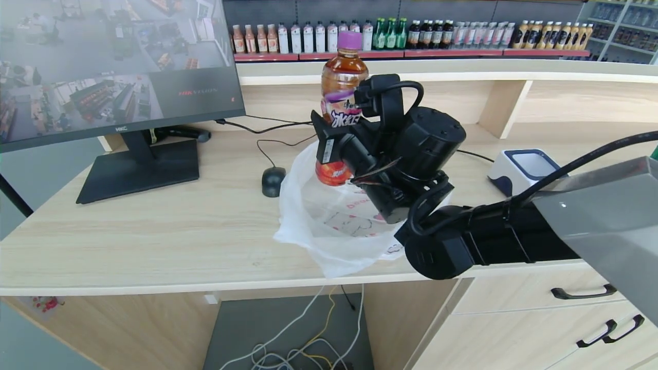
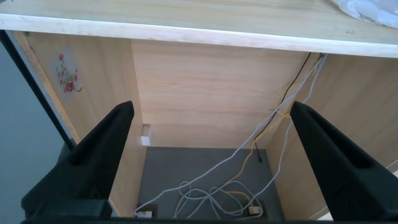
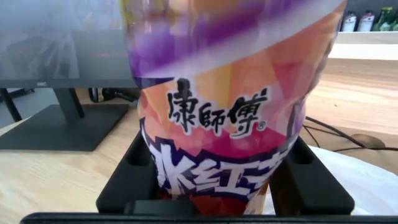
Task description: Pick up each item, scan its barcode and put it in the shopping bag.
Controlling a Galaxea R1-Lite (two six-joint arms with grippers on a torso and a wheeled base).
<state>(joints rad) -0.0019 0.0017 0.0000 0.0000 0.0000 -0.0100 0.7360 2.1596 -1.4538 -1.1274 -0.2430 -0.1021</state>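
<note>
A thin white plastic shopping bag (image 1: 313, 226) sits slumped open on the pale wooden counter (image 1: 154, 231); its contents can't be made out. Just above its mouth, 1 clear plastic bottle of amber tea with a purple cap (image 1: 343, 72) stands upright, long axis vertical, cap up. The right gripper (image 1: 334, 149) is clamped around its lower labelled half, a finger on each side. The left gripper (image 2: 211, 155) is held above counter height, out past the front edge, its 2 fingers spread wide with nothing between them.
</note>
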